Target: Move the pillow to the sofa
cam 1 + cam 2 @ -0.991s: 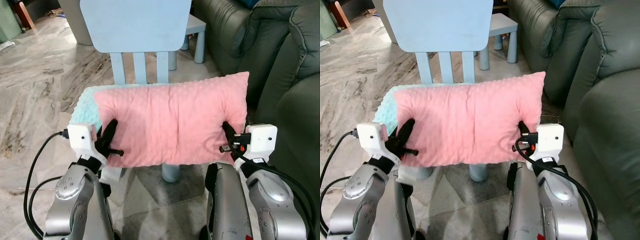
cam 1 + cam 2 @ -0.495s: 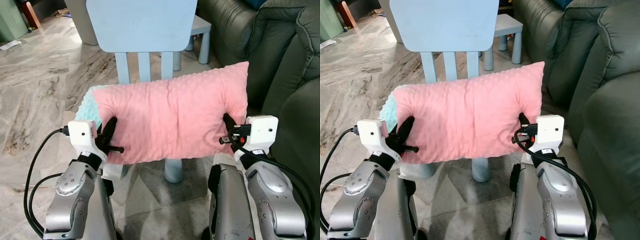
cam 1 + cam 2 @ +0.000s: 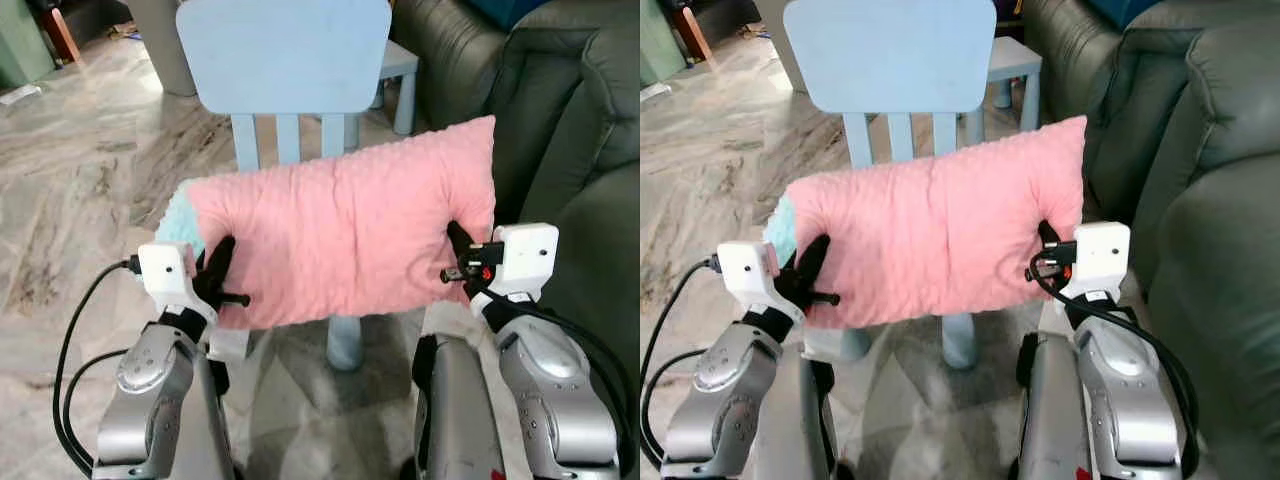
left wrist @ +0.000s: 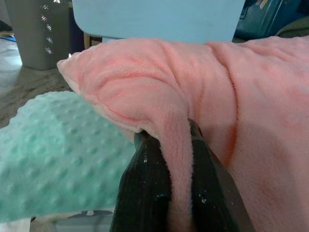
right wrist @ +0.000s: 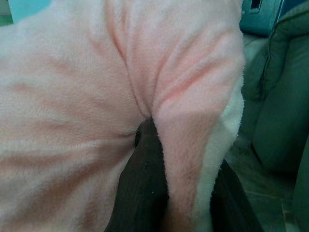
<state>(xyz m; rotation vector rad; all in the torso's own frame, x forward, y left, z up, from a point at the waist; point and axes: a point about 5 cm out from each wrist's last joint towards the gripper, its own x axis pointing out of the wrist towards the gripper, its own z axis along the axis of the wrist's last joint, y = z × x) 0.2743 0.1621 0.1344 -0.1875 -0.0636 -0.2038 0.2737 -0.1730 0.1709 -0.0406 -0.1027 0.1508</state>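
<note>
pinching only thin folds at each end, left gripper point(image 3: 222, 268) and right gripper point(image 3: 458, 250) could lose the pink pillow point(image 3: 345, 240) swinging toward the sofa point(image 3: 570, 110).

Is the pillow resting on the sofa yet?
No, the pillow hangs in front of the chair, pinched by the left tool and right tool, beside the sofa.

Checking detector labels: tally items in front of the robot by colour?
Pink: 1, pillow
Mint green: 1, cushion
Light blue: 2, chair, stool
Dark green: 1, sofa
Total: 5
</note>
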